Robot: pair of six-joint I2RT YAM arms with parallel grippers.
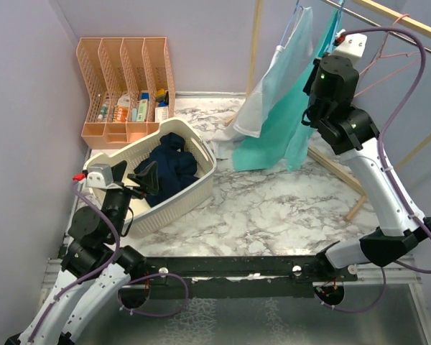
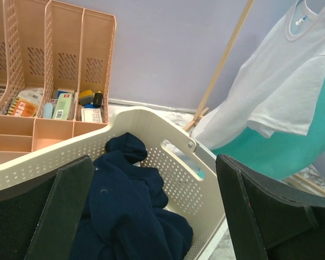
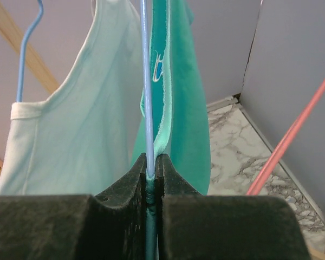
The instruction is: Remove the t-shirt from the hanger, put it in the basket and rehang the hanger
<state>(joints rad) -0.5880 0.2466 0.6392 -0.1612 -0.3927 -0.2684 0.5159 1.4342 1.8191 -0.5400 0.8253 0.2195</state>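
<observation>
The teal t-shirt [image 1: 280, 136] hangs on a thin pale-blue wire hanger [image 3: 147, 81] from the wooden rail at the back right. My right gripper [image 1: 318, 68] is raised at its neckline. In the right wrist view the right gripper [image 3: 151, 168] is shut on the hanger wire, with the teal collar [image 3: 187, 108] pinched just beside and below it. My left gripper [image 1: 140, 176] is open and empty, low over the basket; in the left wrist view the left gripper [image 2: 151, 184] faces the navy garment [image 2: 124, 206].
A white shirt [image 1: 262, 108] hangs left of the teal one on a blue hanger [image 3: 27, 43]. A cream laundry basket [image 1: 201, 183] holds navy clothing [image 1: 169, 165]. A peach desk organizer [image 1: 126, 86] stands at the back left. Pink hangers [image 3: 292, 141] and the wooden rack [image 1: 395, 18] lie right.
</observation>
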